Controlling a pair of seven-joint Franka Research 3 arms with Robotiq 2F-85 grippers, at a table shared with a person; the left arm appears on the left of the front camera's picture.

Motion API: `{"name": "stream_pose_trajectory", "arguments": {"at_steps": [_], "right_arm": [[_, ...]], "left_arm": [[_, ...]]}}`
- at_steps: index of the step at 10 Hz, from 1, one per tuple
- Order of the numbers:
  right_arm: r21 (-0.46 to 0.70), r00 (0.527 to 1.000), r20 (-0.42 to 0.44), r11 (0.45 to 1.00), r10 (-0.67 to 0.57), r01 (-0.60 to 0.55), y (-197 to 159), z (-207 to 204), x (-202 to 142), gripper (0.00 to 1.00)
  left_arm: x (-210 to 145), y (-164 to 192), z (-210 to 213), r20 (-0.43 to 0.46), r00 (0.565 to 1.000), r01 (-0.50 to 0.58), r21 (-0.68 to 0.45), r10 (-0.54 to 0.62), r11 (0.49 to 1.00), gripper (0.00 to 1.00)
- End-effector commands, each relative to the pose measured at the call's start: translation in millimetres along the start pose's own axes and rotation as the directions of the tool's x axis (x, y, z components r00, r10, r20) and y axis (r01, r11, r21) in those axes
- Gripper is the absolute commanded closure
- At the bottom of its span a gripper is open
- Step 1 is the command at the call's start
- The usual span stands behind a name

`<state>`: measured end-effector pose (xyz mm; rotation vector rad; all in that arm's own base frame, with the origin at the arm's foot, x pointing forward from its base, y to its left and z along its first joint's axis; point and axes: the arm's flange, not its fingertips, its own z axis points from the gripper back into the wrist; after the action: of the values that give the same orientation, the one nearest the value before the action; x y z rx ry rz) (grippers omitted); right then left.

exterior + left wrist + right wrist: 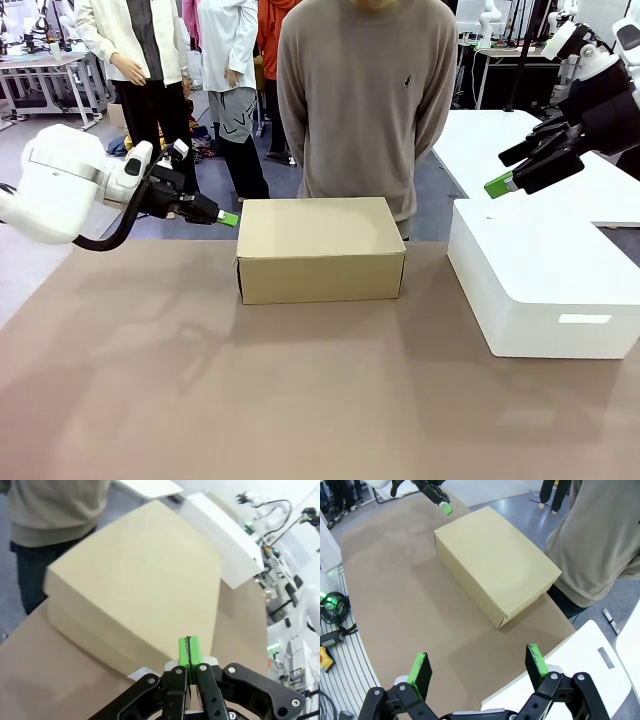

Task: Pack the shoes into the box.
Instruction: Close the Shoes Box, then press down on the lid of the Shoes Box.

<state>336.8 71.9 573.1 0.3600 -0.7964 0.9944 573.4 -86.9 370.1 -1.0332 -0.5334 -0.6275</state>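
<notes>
Box lid down, both my grippers off it.
Left gripper [228, 217], pads pressed together and empty, sits at the box's [320, 248] nine o'clock; right gripper [478, 665] spread wide, empty, at its three.

Brown tabletop [200, 400] up front, grey floor [445, 185] behind, a white table [480, 140] far right, people standing [150, 60] among cluttered lab benches [40, 70].

Both my arms raised near the box [320, 248].
My left gripper [229, 218] pinched closed at its left end; my right gripper [500, 184] spread wide, well right.
</notes>
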Motion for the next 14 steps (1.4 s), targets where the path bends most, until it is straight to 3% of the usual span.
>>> {"name": "stream_pose_trajectory", "arguments": {"at_steps": [1, 2, 3, 14], "right_arm": [[0.011, 1.0, 0.015, 1.0, -0.001, 0.001, -0.9, -0.2, 0.6, 0.0], [0.011, 1.0, 0.015, 1.0, -0.001, 0.001, -0.9, -0.2, 0.6, 0.0], [0.011, 1.0, 0.015, 1.0, -0.001, 0.001, -0.9, -0.2, 0.6, 0.0], [0.011, 1.0, 0.015, 1.0, -0.001, 0.001, -0.9, -0.2, 0.6, 0.0]], "left_arm": [[-3.3, -2.9, 2.6, -0.034, 0.999, -0.023, 0.041, 0.024, 0.999, 1.0], [-0.2, -0.3, 3.9, -0.068, 0.998, -0.014, 0.021, 0.016, 1.0, 1.0], [0.9, 1.3, 2.6, -0.009, 1.0, -0.001, 0.029, 0.002, 1.0, 1.0], [0.9, 1.3, 2.6, -0.009, 1.0, -0.001, 0.029, 0.002, 1.0, 1.0]]}}
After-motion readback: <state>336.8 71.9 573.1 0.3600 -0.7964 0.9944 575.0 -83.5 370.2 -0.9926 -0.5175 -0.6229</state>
